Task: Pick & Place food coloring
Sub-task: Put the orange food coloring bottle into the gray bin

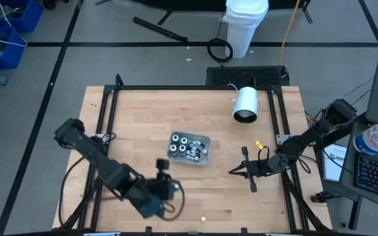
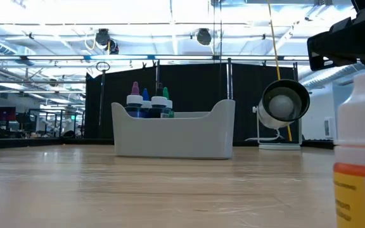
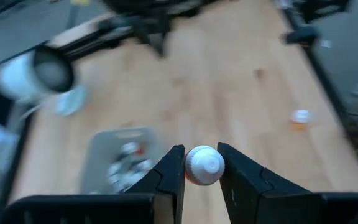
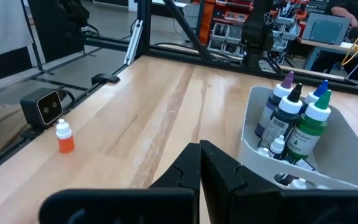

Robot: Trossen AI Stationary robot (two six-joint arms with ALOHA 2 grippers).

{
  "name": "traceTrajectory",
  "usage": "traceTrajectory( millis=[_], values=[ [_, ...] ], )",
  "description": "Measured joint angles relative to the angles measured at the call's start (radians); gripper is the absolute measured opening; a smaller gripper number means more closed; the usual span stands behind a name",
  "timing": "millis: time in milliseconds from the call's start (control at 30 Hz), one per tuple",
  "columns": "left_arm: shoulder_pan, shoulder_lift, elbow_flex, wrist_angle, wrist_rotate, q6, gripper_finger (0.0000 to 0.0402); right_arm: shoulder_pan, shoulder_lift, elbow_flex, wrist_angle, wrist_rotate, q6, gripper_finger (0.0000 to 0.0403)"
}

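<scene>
A grey tray [image 1: 205, 141] sits mid-table holding several small food coloring bottles [image 1: 186, 148] with white, teal and purple tops; they stand upright in the right wrist view [image 4: 297, 118]. One orange bottle with a white cap [image 1: 203, 218] stands alone near the table's near edge, also seen as bottle [image 3: 300, 117] and bottle [image 4: 64, 138]. My left gripper [image 3: 201, 174] is just near-left of the tray, shut on another white-capped bottle [image 3: 204, 163]. My right gripper [image 4: 201, 155] is shut and hovers right of the tray [image 1: 245, 172]. My left gripper pinches the small bottle between its two fingers, just below its white cap [image 3: 205, 163]; the cap rises between the fingertips [image 3: 176, 165] and faces the wrist camera. A bit of orange body [image 3: 187, 178] shows under the cap. The fingers hide the rest of the bottle.
A large white cylinder [image 1: 246, 105] lies on its side near the far edge, its open end facing the tray. A black frame [image 1: 110, 98] runs around the wooden table. Bare wood lies between the tray and the near edge. A small yellow item [image 1: 259, 145] lies near the right arm.
</scene>
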Motion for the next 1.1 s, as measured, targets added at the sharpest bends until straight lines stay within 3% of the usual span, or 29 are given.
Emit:
traceTrajectory(
  millis=[167, 333, 433, 533, 733, 900, 1100],
  values=[
    [0.033, -0.108, -0.055, -0.046, -0.062, -0.028, 0.0084, 0.000, 0.000, 0.000, 0.003, 0.000, 0.000, 0.0000],
    [0.035, -0.318, -0.334, 0.119, -0.052, -0.039, 0.0084, 0.000, 0.000, 0.000, -0.002, 0.000, 0.000, 0.0000],
    [0.036, -0.469, -0.590, 0.325, -0.053, -0.065, 0.0084, 0.000, 0.000, 0.000, -0.003, 0.000, 0.000, 0.0000],
    [0.035, -0.597, -0.842, 0.633, -0.009, -0.063, 0.0084, 0.000, 0.000, 0.000, -0.004, 0.000, 0.000, 0.0000],
    [0.047, -0.706, -1.212, 1.118, 0.019, -0.082, 0.0083, 0.000, 0.000, 0.000, -0.004, 0.000, -0.001, 0.0000],
    [0.101, -0.694, -1.301, 1.238, 0.019, -0.208, 0.0083, -0.003, 0.000, 0.000, -0.004, 0.000, -0.001, 0.0000],
    [0.189, -0.568, -1.167, 1.236, 0.114, -0.199, 0.0083, -0.003, 0.000, 0.000, -0.004, 0.002, -0.002, 0.0000]
  ],
)
